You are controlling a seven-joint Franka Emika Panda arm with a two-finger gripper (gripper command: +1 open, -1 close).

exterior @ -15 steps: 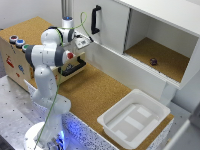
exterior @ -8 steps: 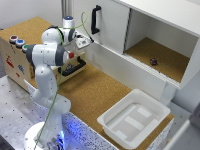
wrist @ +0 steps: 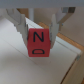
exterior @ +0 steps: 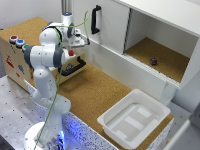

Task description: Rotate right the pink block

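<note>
The pink block is a reddish-pink cube with dark letters on its faces. In the wrist view it sits between my fingers, which press against its two upper sides, over a pale surface. My gripper is shut on the block. In the exterior view the gripper points down at the exterior view's left, beside the white cabinet, with the block showing as a small red spot under it. I cannot tell whether the block rests on the surface or is lifted.
A white tray lies on the cork table at the front right. A white cabinet with a black handle stands behind; its open compartment holds a small dark object. A black-handled drawer and a wooden button box are at left.
</note>
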